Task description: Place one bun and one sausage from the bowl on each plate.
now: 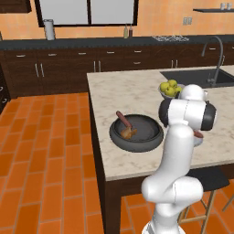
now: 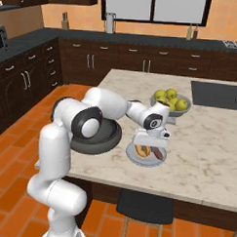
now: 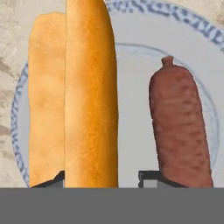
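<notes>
The arm point(image 1: 183, 137) hides most of the pale plate point(image 1: 198, 140).

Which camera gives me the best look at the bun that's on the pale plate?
The hand view: the bun stands close and unblocked on the pale plate, beside a sausage. The right base view shows it small, partly under the end effector. In the left base view the arm covers that spot.

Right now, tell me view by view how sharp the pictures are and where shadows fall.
Hand view: crisp close-up, the tan-orange split bun and reddish-brown sausage evenly lit on the pale patterned-rim plate, no glare. Left base view: softer, the wide dark bowl shaded inside. Right base view: slightly blurred, with shading under the hand.
</notes>
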